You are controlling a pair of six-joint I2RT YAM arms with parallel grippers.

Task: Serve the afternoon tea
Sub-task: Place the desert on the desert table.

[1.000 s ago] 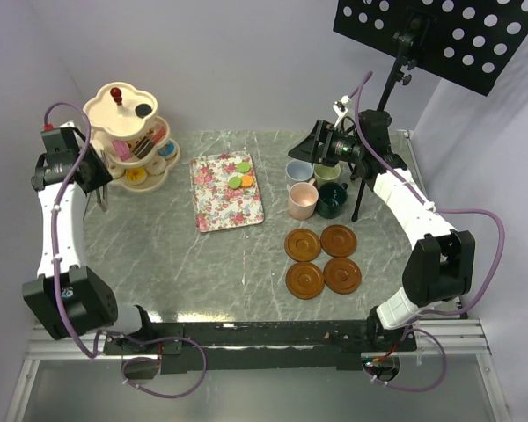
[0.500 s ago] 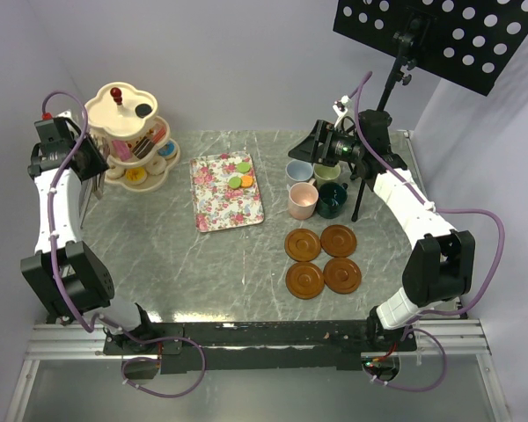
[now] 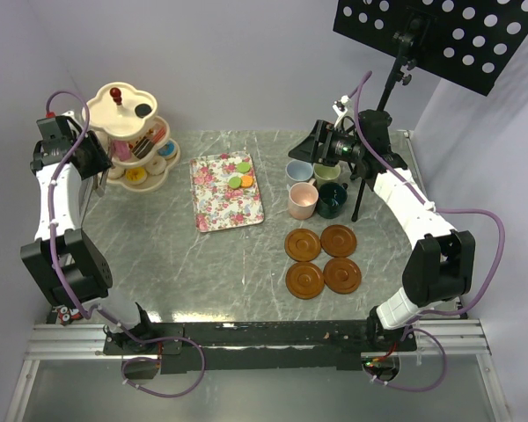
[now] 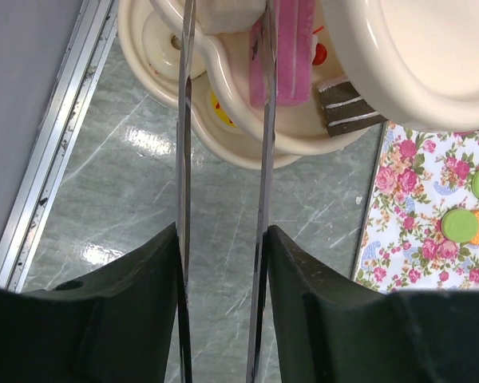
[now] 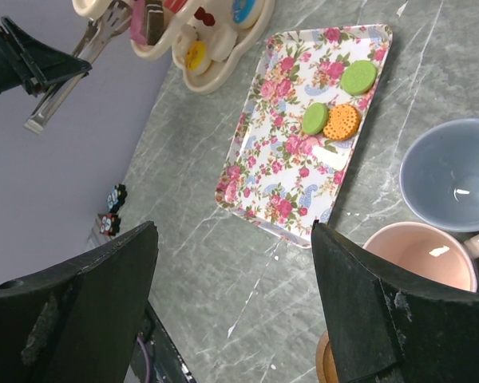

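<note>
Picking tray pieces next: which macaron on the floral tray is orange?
The orange macaron, against one green macaron at the right edge of the tray; the other green macaron lies apart, farther back.

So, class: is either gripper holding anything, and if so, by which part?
The left gripper holds the metal tongs, pressing their two arms from the outside, partway along their length. The right gripper is open and holds nothing.

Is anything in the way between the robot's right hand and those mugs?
Nothing visible does. The right hand hangs open close by; the light blue mug and the pink mug sit uncovered just beside its fingers, with only bare tabletop between.
</note>
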